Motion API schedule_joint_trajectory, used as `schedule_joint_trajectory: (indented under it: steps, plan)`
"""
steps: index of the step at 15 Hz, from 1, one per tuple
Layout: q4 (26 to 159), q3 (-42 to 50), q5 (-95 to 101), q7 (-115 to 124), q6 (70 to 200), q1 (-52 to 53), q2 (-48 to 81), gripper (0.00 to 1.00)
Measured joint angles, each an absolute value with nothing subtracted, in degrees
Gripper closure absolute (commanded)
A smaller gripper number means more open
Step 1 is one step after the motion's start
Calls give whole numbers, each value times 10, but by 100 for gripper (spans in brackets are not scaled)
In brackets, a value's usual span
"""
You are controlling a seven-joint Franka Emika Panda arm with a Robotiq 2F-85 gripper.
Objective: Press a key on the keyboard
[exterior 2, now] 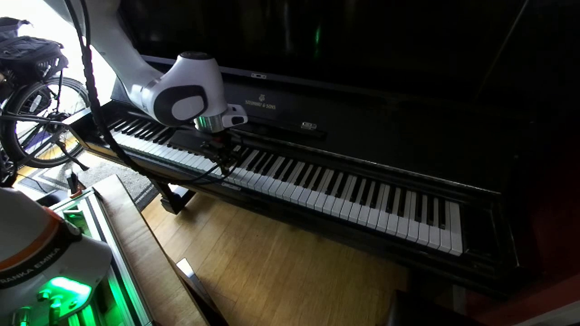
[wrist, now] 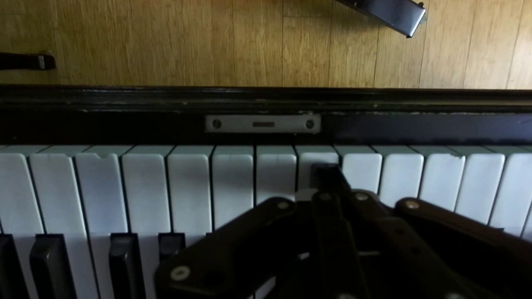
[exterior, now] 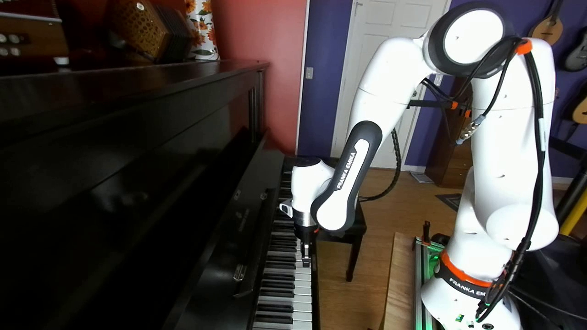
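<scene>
The keyboard, a long row of white and black keys, shows in both exterior views and in the wrist view. It is set in a dark upright piano. My gripper points down over the front part of one white key, right of the middle in the wrist view. Its fingertips are together with nothing seen between them. It also shows over the white keys in both exterior views. That key looks level with its neighbours. I cannot tell whether the fingertips touch it.
The piano's front rail runs along the key fronts with a small metal plate. A black bench stands beside the keyboard. A wooden board lies by the robot's base. A dark cable hangs from the arm. A bicycle stands behind.
</scene>
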State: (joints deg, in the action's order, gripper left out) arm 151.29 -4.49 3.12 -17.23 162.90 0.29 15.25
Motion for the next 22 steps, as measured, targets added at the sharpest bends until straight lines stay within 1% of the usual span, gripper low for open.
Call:
schedule_joint_trajectory:
  steps: [22]
  plan:
    - [1506, -42, 40, -172, 1630, 3, 168, 100]
